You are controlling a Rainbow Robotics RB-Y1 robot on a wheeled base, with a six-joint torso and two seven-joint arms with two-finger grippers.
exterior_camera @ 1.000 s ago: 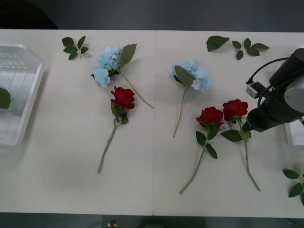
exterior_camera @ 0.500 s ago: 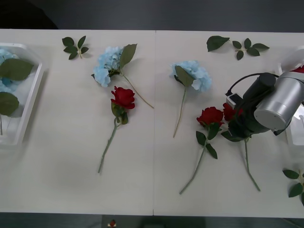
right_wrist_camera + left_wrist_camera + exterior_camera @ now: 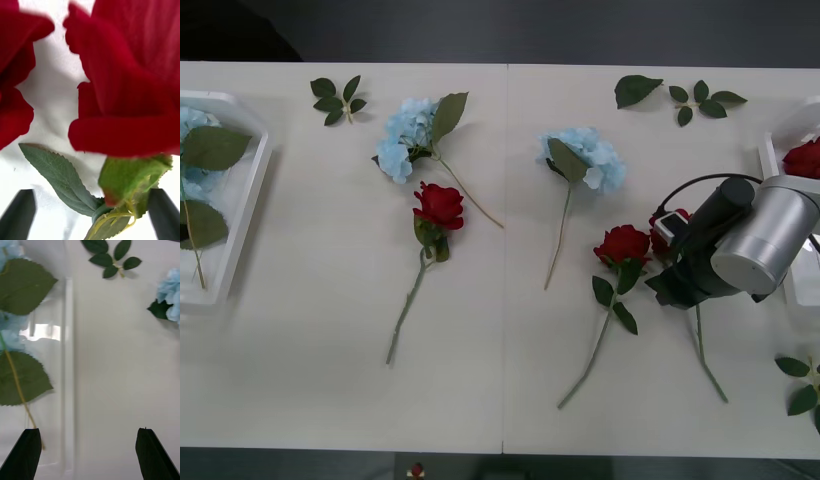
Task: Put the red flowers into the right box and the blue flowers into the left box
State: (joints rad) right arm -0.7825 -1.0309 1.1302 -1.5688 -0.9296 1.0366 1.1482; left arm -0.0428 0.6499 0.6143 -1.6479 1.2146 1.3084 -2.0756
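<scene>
Two red flowers lie bare on the table, one left of centre (image 3: 440,205) and one right of centre (image 3: 622,243). A third red flower (image 3: 666,221) is mostly covered by my right gripper (image 3: 677,268). In the right wrist view that gripper (image 3: 92,215) is open, its black fingers (image 3: 20,213) either side of the green base under the bloom (image 3: 131,75). Another red flower (image 3: 804,158) lies in the right box (image 3: 770,150). Two blue flowers (image 3: 408,135) (image 3: 585,158) rest on the table. Two blue flowers lie in the left box (image 3: 67,371), beside which my left gripper (image 3: 88,455) hovers open.
Bloomless leaf sprigs lie at the back left (image 3: 338,98), back right (image 3: 680,95) and front right (image 3: 805,385) of the white table. A seam (image 3: 506,330) runs down the table's middle. The front left of the table is bare.
My right arm has swung left and down over the rightmost table rose, hiding most of its bloom. A second blue flower now shows in the left box and a red bloom in the right box.
</scene>
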